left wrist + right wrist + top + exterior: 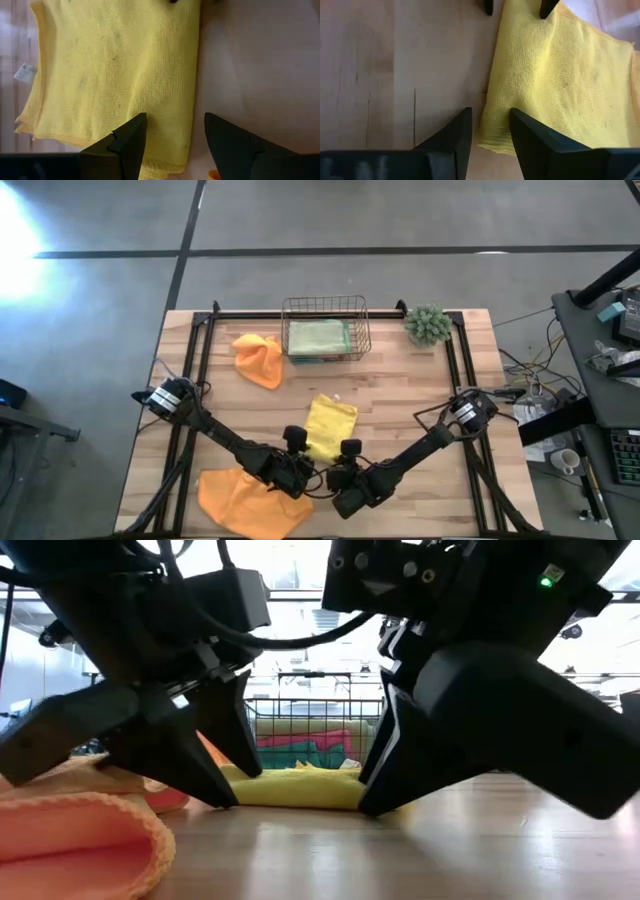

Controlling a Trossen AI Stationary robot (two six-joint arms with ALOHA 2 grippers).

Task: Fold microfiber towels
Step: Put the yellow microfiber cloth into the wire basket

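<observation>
Risk: yellow towel [330,426] folded at mid-bench | left pincer [174,135] wide, right pincer [490,131] narrower, both empty at its near edge | pinching one layer could undo fold

We look down on the surface [420,380]: a wire basket [324,328] stands at the middle of its far edge with folded towels [319,338] stacked inside, a small plant [428,324] to its right and a crumpled towel [258,358] to its left. A folded towel [330,427] lies at the centre, nearer us. The left hand [301,465] and right hand [336,476] meet side by side at its near edge. Another towel [240,498] spreads at the near-left edge.
</observation>
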